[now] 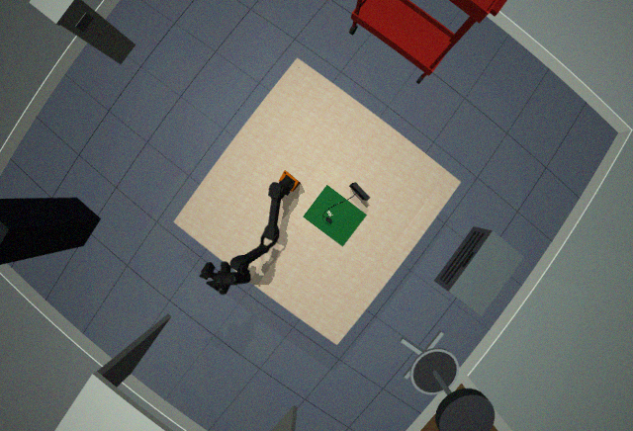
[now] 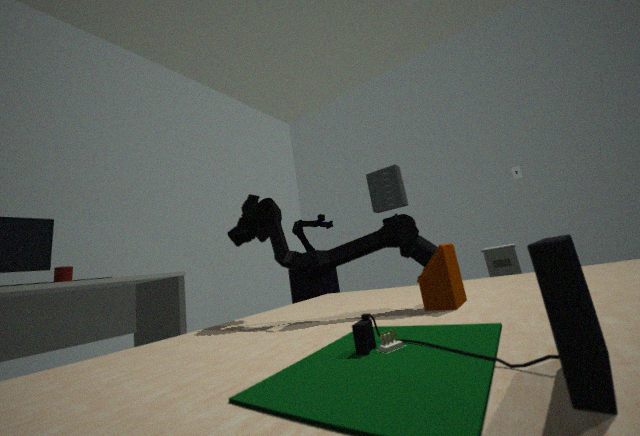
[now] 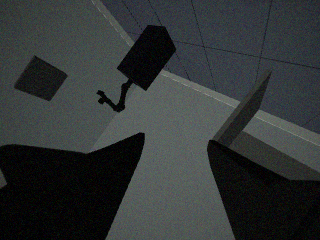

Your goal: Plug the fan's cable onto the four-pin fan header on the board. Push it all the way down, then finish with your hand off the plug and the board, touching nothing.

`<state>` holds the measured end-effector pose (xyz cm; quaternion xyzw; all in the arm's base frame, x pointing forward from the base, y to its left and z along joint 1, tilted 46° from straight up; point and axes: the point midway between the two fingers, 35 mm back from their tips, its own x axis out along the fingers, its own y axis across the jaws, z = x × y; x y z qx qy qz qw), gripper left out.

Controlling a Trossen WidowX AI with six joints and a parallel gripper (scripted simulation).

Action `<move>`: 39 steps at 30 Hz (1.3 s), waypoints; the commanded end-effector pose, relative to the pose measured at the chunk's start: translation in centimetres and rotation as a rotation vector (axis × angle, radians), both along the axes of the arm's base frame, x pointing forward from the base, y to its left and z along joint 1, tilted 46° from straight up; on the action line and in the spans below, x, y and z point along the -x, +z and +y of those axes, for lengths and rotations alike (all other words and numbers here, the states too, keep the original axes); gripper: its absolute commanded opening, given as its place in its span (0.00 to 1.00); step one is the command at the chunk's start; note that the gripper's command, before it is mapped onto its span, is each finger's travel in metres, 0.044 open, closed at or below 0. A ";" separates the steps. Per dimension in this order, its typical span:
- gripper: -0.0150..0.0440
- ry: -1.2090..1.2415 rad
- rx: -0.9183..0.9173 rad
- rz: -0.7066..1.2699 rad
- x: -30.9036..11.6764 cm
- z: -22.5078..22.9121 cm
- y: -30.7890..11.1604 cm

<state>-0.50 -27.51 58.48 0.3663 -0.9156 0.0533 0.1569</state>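
Observation:
The green board lies on the table. The white header sits on it with its pins bare and upright. The small black plug stands upright on the board right beside the header, off the pins, with the cable coming from its top. The thin black cable runs over the board to the black fan, standing beside the board. My gripper is open and empty, raised far from the plug and board and pointing away from them.
The arm's base is on an orange wedge near the board. The pale table top is under them. A red cart, a stool and a grey cabinet stand around the table.

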 end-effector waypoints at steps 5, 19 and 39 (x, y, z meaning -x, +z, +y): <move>0.94 0.020 0.067 0.011 0.4 0.7 1.0; 1.00 -0.029 0.836 -0.031 8.6 18.4 9.3; 1.00 -0.124 1.813 0.401 4.5 48.8 6.2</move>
